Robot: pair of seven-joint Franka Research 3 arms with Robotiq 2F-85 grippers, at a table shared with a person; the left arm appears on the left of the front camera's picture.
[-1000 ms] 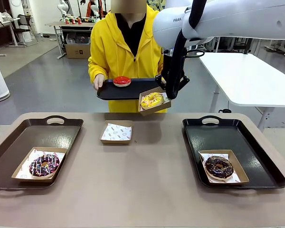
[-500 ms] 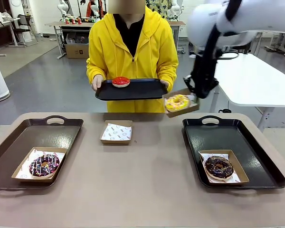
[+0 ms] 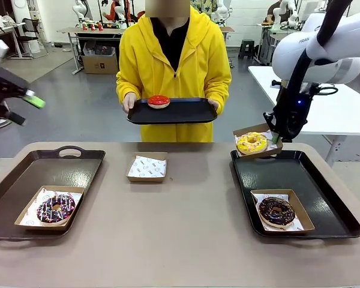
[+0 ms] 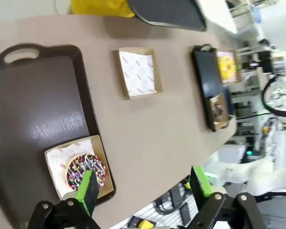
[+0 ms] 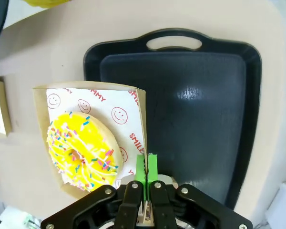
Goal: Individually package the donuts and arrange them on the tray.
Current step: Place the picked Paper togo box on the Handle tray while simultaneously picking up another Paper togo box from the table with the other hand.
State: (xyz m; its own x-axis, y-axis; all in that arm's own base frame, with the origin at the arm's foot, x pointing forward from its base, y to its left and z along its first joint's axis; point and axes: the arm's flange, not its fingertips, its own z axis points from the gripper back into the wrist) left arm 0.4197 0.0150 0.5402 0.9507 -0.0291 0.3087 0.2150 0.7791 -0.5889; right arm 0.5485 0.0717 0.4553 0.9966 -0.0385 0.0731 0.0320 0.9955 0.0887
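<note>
Yellow-iced donut [image 3: 252, 143] rides in its cardboard box [image 5: 109, 102], pinched at the rim by the closed right end effector [image 5: 145, 167] beside the black tray [image 3: 324, 204], so placing likely calls for lowering it flat inside, while the left end effector [image 4: 144, 185] hangs open.

The far part of the right tray [image 5: 195, 129] is lying bare beside the carried box [image 5: 119, 112], while the boxed chocolate donut [image 3: 276, 210] is filling its near part. Left of it, one empty box [image 3: 147, 167] is sitting on the open table [image 3: 192, 240].
</note>
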